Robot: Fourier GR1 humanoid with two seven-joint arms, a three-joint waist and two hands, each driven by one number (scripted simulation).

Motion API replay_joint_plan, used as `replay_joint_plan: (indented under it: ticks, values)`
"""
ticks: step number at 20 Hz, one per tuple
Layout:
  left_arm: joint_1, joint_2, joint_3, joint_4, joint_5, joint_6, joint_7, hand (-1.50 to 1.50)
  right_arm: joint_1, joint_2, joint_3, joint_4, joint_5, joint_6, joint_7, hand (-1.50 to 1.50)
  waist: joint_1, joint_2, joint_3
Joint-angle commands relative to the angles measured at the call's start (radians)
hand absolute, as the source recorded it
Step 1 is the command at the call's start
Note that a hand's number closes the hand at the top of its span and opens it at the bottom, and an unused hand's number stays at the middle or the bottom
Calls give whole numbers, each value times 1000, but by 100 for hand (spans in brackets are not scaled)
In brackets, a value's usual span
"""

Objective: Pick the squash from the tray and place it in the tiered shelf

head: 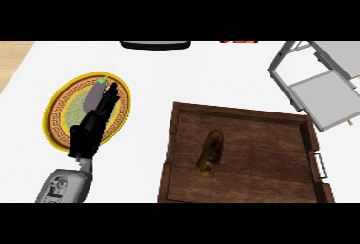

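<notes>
A long brown squash [212, 151] lies in the middle of the dark wooden tray [281, 190], untouched. The grey tiered shelf [320, 81] stands at the upper right, beyond the tray's far right corner. My left hand [94, 125] stretches over a yellow-rimmed round plate [60, 107] at the left, its fingers straight and reaching onto a dark purple eggplant [94, 94] lying on that plate. The hand is far left of the tray and the squash. My right hand shows nowhere.
A black rounded object [155, 45] sits at the counter's far edge, with something red [237, 41] to its right. The counter's left edge meets a wooden floor strip [13, 57]. White counter lies between plate and tray.
</notes>
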State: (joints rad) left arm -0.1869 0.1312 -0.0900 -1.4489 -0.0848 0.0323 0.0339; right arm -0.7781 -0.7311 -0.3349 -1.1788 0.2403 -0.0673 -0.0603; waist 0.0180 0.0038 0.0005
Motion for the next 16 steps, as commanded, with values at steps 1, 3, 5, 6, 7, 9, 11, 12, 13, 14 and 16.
replay_joint_plan:
  ticks: [1,3,5,6,7,9,11,12,13,14,16]
  values:
    - [-24,-22,0,30,-22,19,3,0,-54,8,-34,147,-39,8,-124,150,-6,0,0]
    - [-27,-32,-4,28,-32,25,16,0,-129,-5,4,228,3,7,-91,150,-3,0,-1]
    - [54,17,3,-71,-5,-27,26,0,-114,-30,-37,292,-25,31,-172,150,2,-1,0]
    - [32,-10,-7,-119,-7,-6,101,0,-31,4,-19,119,-41,36,-99,150,-13,-6,0]
    - [25,-64,-37,64,-66,38,-80,0,-93,9,-30,295,-11,-17,-215,150,-5,2,0]
    - [2,0,14,5,-20,-4,1,0,-46,-72,48,263,157,-100,-69,150,-3,3,-2]
    - [22,-12,7,24,-13,-14,-39,0,-67,-79,12,349,176,-174,-77,-150,6,6,-1]
    - [8,-22,-3,53,-34,-3,-60,0,-120,-113,-7,383,157,-142,-43,-150,1,5,-1]
    - [32,-21,-7,-7,-11,-22,1,0,-102,-104,-13,409,158,-157,-61,-150,4,2,0]
    - [-71,-5,42,46,5,-26,20,0,-120,-75,3,441,172,-184,-80,-150,0,4,0]
    - [0,-12,22,26,-8,-24,-9,0,-125,-101,-11,485,169,-175,-105,-150,1,2,0]
